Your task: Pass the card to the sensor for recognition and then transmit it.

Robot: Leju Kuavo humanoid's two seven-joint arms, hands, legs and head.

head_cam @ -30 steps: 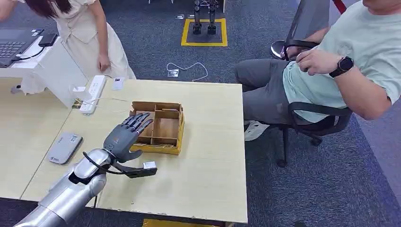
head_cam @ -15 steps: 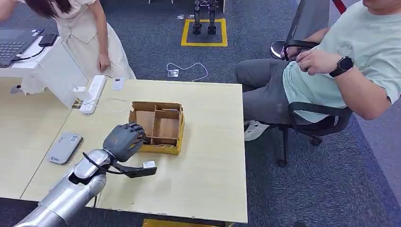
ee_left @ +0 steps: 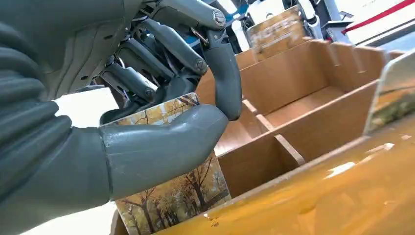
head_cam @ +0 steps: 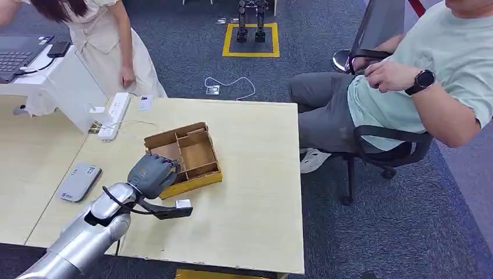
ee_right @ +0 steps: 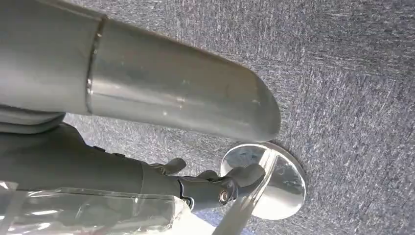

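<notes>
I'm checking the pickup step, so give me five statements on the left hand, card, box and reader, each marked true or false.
1. The left hand pinches a card printed with autumn trees. True.
2. The wooden box sits square to the table edge. False: it is turned at an angle.
3. The grey card reader lies inside the box. False: it lies on the table, to the left of the arm.
4. The box is divided into compartments. True.
5. The seated person is holding the card. False: the robot's left hand has it.
</notes>
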